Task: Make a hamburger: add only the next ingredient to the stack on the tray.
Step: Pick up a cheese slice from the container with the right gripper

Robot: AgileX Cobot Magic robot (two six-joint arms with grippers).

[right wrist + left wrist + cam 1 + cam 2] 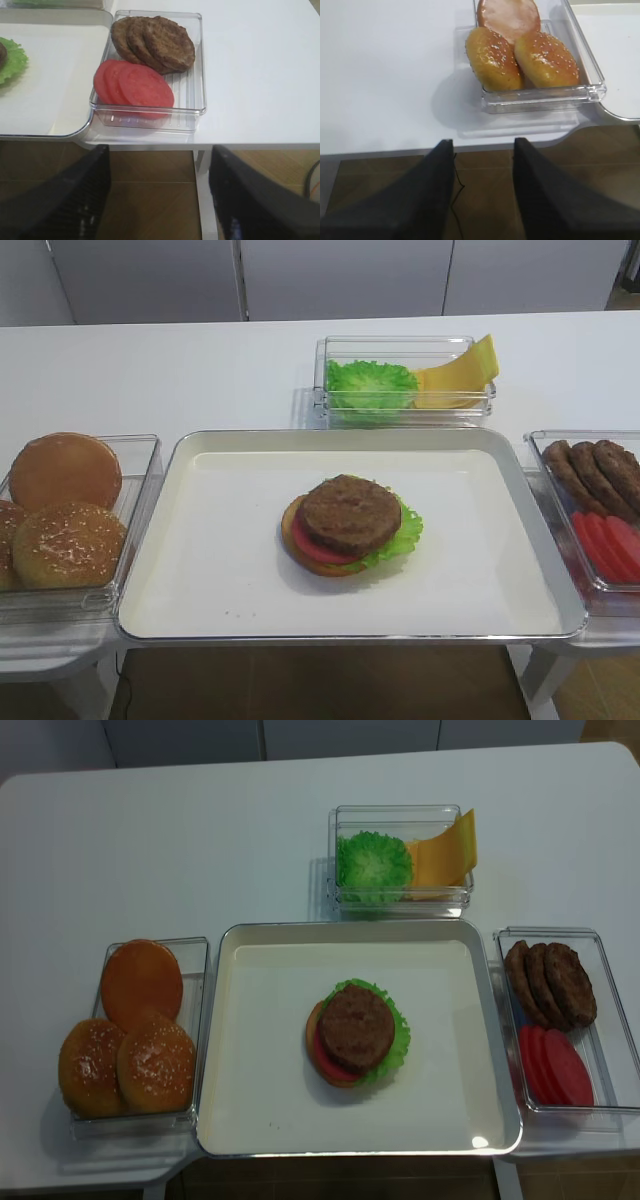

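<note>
The yellow cheese slices (pixel 462 375) lean in the right half of a clear bin behind the tray, also seen from overhead (pixel 445 855). The stack (pixel 350 523) of bun, lettuce, tomato and a brown patty on top sits mid-tray (pixel 357 1032). The cream tray (pixel 220 570) has a metal rim. My right gripper (pixel 159 150) is open and empty, hanging over the floor just short of the table's front edge, before the patty and tomato bin. My left gripper (pixel 484 142) is open and empty too, off the front edge before the bun bin. Neither gripper shows in the high views.
Green lettuce (pixel 370 385) shares the back bin with the cheese. A clear bin of buns (pixel 70 510) stands left of the tray. Another bin with brown patties (pixel 155 42) and tomato slices (pixel 135 85) stands to the right. White table surface lies behind.
</note>
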